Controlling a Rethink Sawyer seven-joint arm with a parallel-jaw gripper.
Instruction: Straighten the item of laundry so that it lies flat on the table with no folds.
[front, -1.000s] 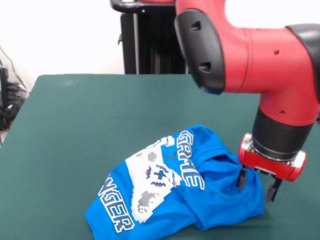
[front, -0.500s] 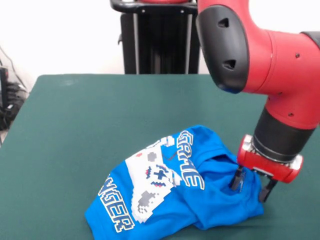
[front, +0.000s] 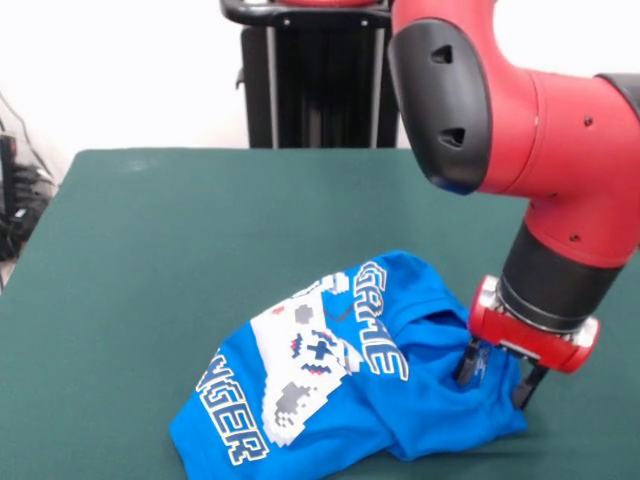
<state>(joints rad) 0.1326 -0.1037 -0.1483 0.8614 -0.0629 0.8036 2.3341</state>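
Note:
The item of laundry (front: 352, 402), a bright blue T-shirt with a white game-controller print and "GAME" lettering, lies crumpled and folded over itself on the table (front: 200, 230) near its front edge, right of centre. My gripper (front: 493, 390) is down at the shirt's right end and stands open. One finger rests in the bunched cloth and the other at the shirt's right edge, with blue fabric between them. The cloth is not lifted.
The red arm (front: 540, 130) reaches over the table's right side above the shirt. A black stand (front: 310, 80) rises behind the far edge. Cables (front: 20, 200) hang off the left side. Green cloth lies bare left of and beyond the shirt.
The gripper has shifted a little to the left and lower, so its fingers now sit deeper around the shirt's right end. The shirt itself has not moved.

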